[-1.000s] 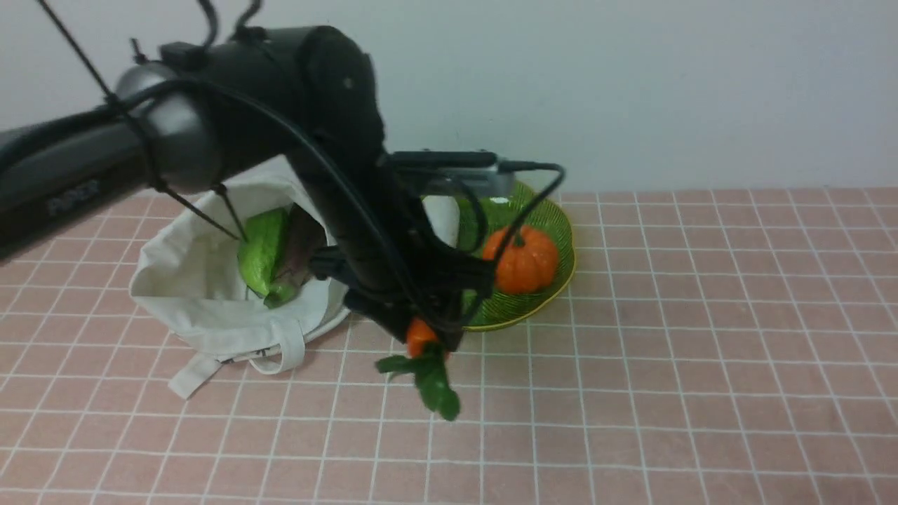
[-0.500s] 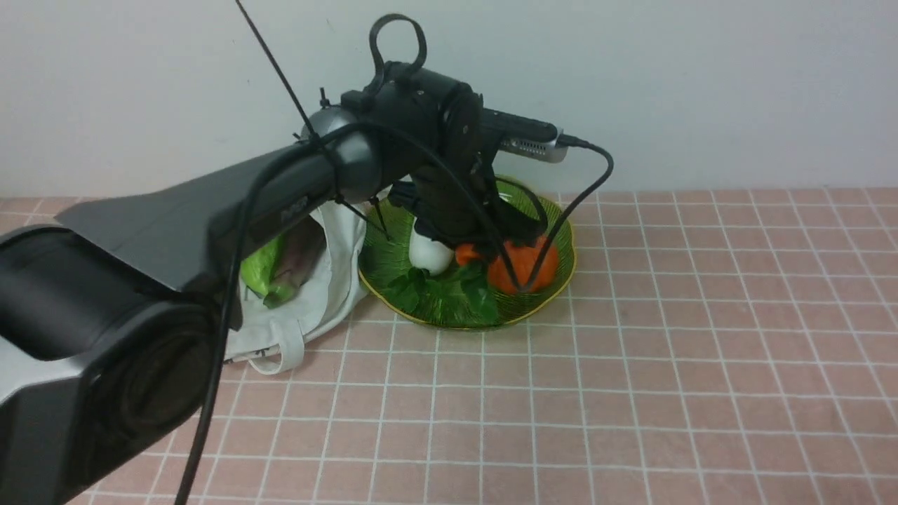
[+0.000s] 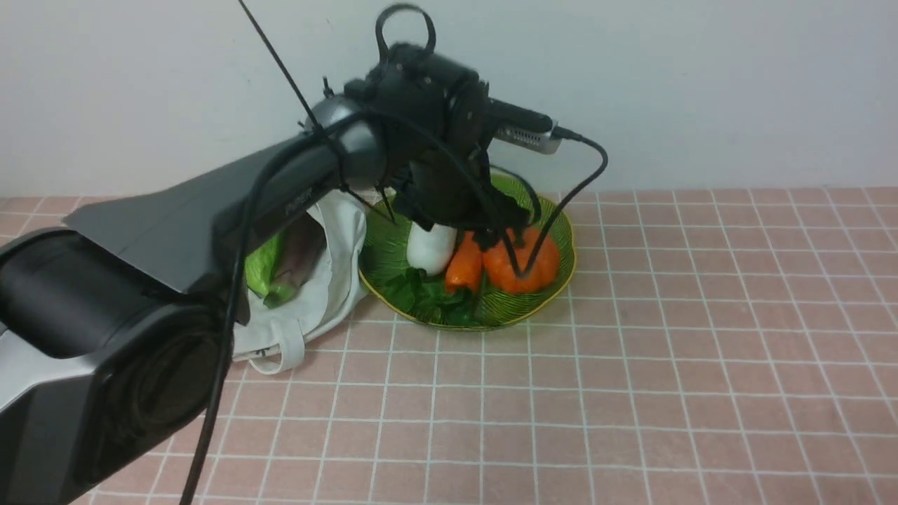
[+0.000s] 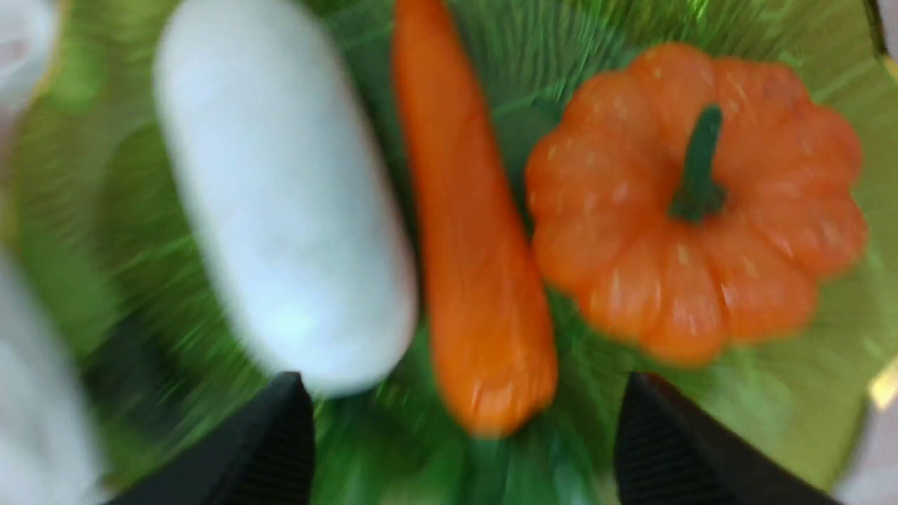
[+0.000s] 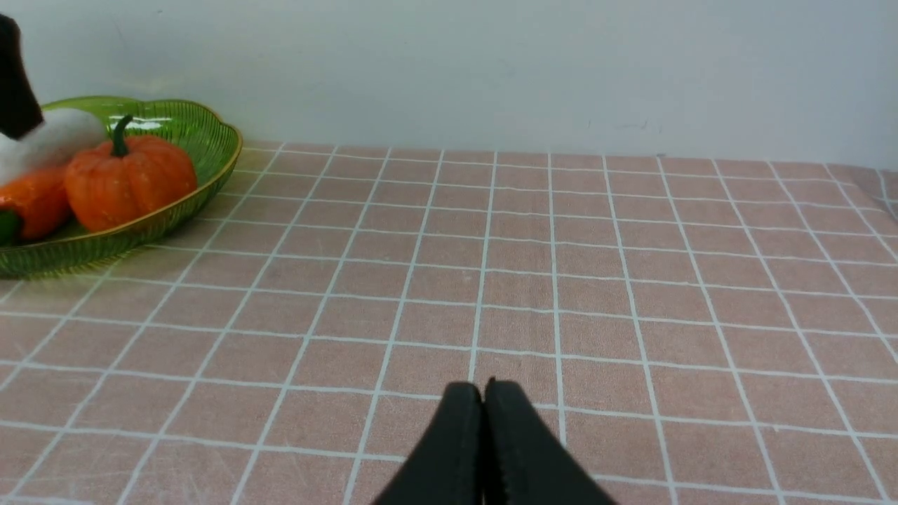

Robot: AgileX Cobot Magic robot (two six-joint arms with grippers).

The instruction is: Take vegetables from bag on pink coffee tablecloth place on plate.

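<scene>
LEFT TOOL OVER THE PLATE, CARROT FREE: The left tool point(image 4: 463, 421) hangs over the plate point(image 3: 523, 310) with its two black fingers spread wide and nothing between them. The orange carrot point(image 4: 477, 280) lies on the green ribbed dish below, clear of both fingers, with its dark leafy top point(image 3: 421, 294) toward the near rim. It is wedged between a white oblong toy vegetable point(image 4: 280, 189) on the left and a small orange pumpkin point(image 4: 694, 203) on the right.

Just left of the plate, the off-white canvas bag point(image 3: 330, 280) slumps open on the pink coffee tablecloth point(image 3: 631, 393). It holds a light green vegetable point(image 3: 261, 265) with a dark purple one point(image 3: 298, 252) beside it. The left arm partly hides both. Out to the right, the right tool point(image 5: 483, 400) sits low over bare cloth, fingers pressed together and holding nothing.

The two toys left in the bag look light and rigid, and their smooth skins could slide in a loose pinch. The best hold on the green one is probably across its middle, where it is broadest, with the fingers square to its length. The slimmer purple one would likely take the same grip at mid-length. The limp bag gives no support, and its wall or straps could catch a finger on the way in.
</scene>
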